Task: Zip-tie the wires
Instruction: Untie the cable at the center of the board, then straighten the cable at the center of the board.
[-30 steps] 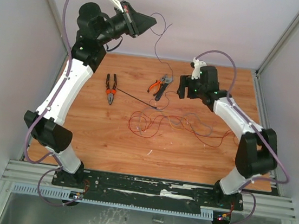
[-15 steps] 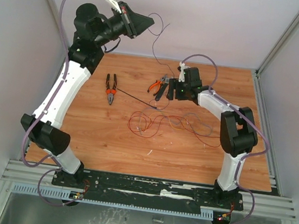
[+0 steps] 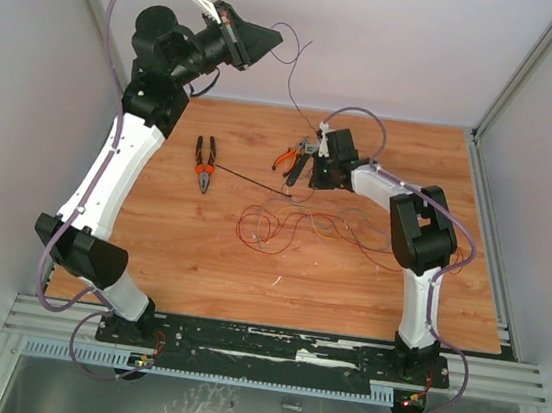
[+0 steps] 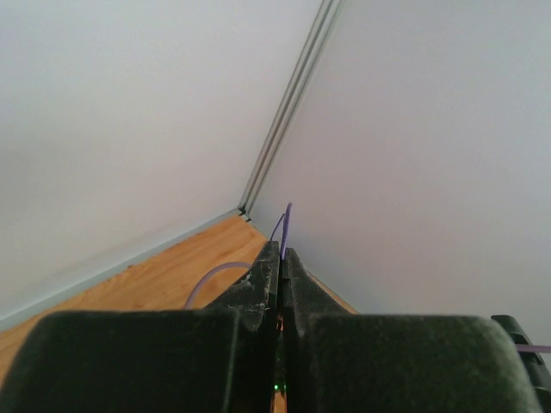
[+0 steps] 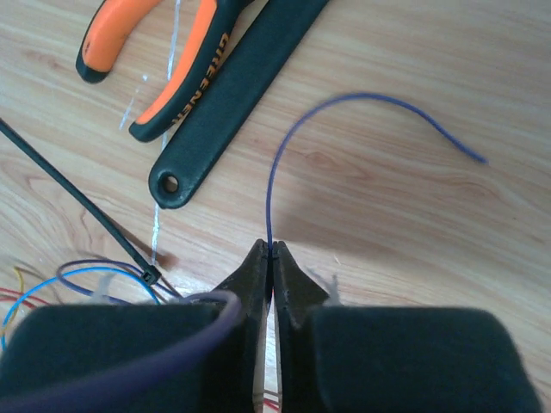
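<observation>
The wires [image 3: 299, 224] lie as a loose red and orange tangle in the middle of the table. My left gripper [image 3: 275, 37] is raised high at the back and is shut on a thin purple wire [image 4: 285, 225]. That strand [image 3: 289, 89] hangs down toward the pliers. My right gripper [image 3: 308, 182] is low over the table, shut on a thin blue-purple wire [image 5: 272, 194] that arcs away to a free end. The black zip tie [image 3: 254, 182] lies straight on the wood. Its head [image 5: 151, 275] is just left of my right fingertips.
Orange-handled pliers [image 3: 204, 163] lie at the left by the zip tie's far end. A second pair [image 5: 172, 60] and a black tool handle [image 5: 232, 95] lie just ahead of my right gripper. Grey walls enclose the wooden table [image 3: 190, 246].
My right arm swung left and down to the table beside the pliers, and its jaws went from open to shut on a thin wire. The left arm barely moved.
</observation>
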`<act>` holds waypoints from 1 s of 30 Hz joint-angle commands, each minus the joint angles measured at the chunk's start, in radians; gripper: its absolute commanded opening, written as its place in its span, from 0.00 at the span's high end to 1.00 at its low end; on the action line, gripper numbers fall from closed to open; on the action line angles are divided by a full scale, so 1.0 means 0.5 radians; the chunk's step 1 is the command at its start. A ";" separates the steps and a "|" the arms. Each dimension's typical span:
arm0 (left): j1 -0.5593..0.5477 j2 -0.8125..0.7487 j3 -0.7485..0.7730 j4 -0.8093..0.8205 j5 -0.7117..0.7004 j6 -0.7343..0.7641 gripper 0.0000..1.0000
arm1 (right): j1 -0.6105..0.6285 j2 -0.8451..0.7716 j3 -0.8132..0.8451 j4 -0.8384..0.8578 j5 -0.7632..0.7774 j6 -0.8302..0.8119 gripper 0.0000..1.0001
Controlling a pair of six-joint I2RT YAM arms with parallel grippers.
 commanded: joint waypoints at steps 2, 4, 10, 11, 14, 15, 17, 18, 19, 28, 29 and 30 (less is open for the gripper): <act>0.079 -0.125 -0.023 -0.028 0.010 0.020 1.00 | -0.011 -0.186 0.100 -0.022 0.177 -0.045 1.00; 0.136 -0.163 -0.072 -0.041 0.014 0.015 1.00 | -0.066 -0.283 0.140 -0.080 0.204 -0.059 1.00; 0.280 -0.393 -0.387 -0.056 -0.032 0.038 1.00 | -0.324 -0.669 0.135 -0.211 0.385 -0.111 1.00; 0.296 -0.441 -0.462 -0.063 -0.042 0.046 1.00 | -0.390 -0.742 0.111 -0.236 0.433 -0.124 1.00; 0.316 -0.585 -0.690 -0.073 -0.094 0.063 1.00 | -0.585 -1.000 -0.030 -0.274 0.511 -0.143 1.00; 0.317 -0.641 -0.784 -0.071 -0.122 0.058 1.00 | -0.658 -1.094 -0.101 -0.277 0.512 -0.143 1.00; 0.316 -0.761 -0.970 -0.047 -0.176 0.047 1.00 | -0.812 -1.275 -0.228 -0.301 0.509 -0.159 1.00; 0.319 -0.809 -1.058 -0.040 -0.228 0.042 1.00 | -0.877 -1.381 -0.277 -0.331 0.522 -0.170 1.00; 0.319 -0.855 -1.135 -0.039 -0.254 0.038 1.00 | -0.942 -1.465 -0.334 -0.366 0.541 -0.176 1.00; 0.312 -1.181 -1.827 0.012 -0.145 -0.127 1.00 | -1.323 -2.039 -0.838 -0.454 0.683 -0.236 1.00; 0.309 -1.231 -1.918 0.040 -0.115 -0.164 1.00 | -1.340 -2.050 -0.860 -0.466 0.750 -0.228 1.00; 0.301 -1.284 -2.000 0.060 -0.101 -0.189 1.00 | -1.363 -2.047 -0.874 -0.486 0.794 -0.213 1.00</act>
